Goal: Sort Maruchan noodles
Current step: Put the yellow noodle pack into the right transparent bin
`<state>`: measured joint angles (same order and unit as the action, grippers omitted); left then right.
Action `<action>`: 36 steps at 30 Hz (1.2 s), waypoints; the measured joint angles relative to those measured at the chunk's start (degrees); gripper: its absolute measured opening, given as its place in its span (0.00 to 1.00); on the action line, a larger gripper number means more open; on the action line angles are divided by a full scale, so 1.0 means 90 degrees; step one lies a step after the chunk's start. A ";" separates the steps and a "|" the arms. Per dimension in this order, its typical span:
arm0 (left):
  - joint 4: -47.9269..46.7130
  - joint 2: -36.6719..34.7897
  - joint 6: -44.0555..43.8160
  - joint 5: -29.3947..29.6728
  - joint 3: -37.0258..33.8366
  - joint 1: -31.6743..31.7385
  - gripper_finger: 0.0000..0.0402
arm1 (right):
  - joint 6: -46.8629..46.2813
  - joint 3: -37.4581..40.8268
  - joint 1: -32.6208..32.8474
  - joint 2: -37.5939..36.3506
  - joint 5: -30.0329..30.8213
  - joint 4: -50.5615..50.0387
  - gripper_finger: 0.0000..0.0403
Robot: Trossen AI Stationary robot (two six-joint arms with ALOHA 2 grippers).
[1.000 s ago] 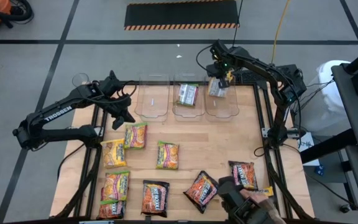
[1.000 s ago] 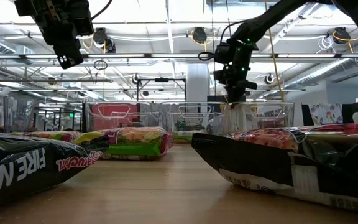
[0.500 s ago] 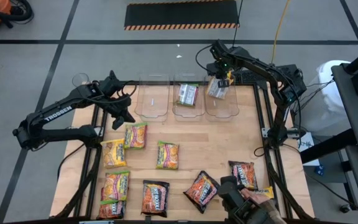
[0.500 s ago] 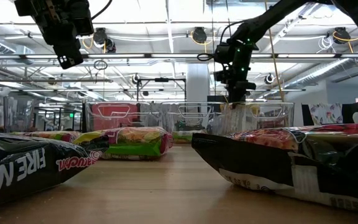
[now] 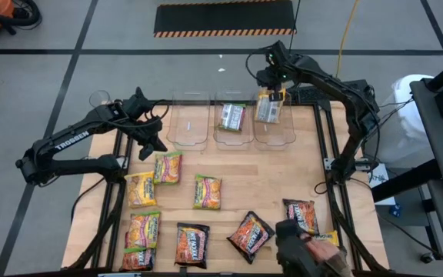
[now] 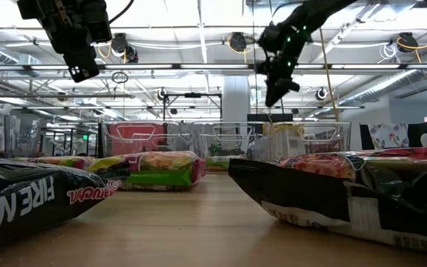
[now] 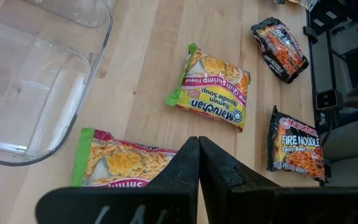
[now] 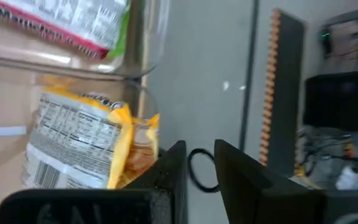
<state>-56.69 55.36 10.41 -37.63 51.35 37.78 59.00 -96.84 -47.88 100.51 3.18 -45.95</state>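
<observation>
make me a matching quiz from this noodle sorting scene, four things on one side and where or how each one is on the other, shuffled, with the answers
Things
1. left bin
2. middle bin
3. right bin
4. left gripper

Place or state
A. holds a yellow-edged packet, lying back side up
B. shut, raised over the table's left rear part
C. holds a green-edged packet
D. has no packet in it

Pairs: 1-D, 2-C, 3-A, 4-B
</observation>
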 joint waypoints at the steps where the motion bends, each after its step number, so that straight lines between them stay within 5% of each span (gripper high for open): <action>1: 0.0000 0.0001 0.0000 -0.0001 0.0000 0.0000 0.02 | -0.0005 0.0000 0.0025 -0.0125 0.0000 -0.0014 0.20; 17: 0.0000 0.0000 0.0142 0.0000 0.0000 0.0000 0.02 | -0.2892 -0.0005 0.1724 -0.2722 -0.0374 -0.1263 0.20; 28: -0.0005 -0.0001 0.0146 0.0000 0.0000 0.0000 0.02 | -0.5944 -0.0005 0.3415 -0.3090 -0.0442 -0.3213 0.20; 36: -0.0007 0.0001 0.0148 0.0000 0.0000 -0.0002 0.02 | -0.8114 -0.0005 0.4372 -0.2930 -0.2111 -0.3604 0.20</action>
<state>-56.75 55.37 11.75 -37.63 51.35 37.76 -14.02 -96.88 -8.53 74.14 -15.82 -78.39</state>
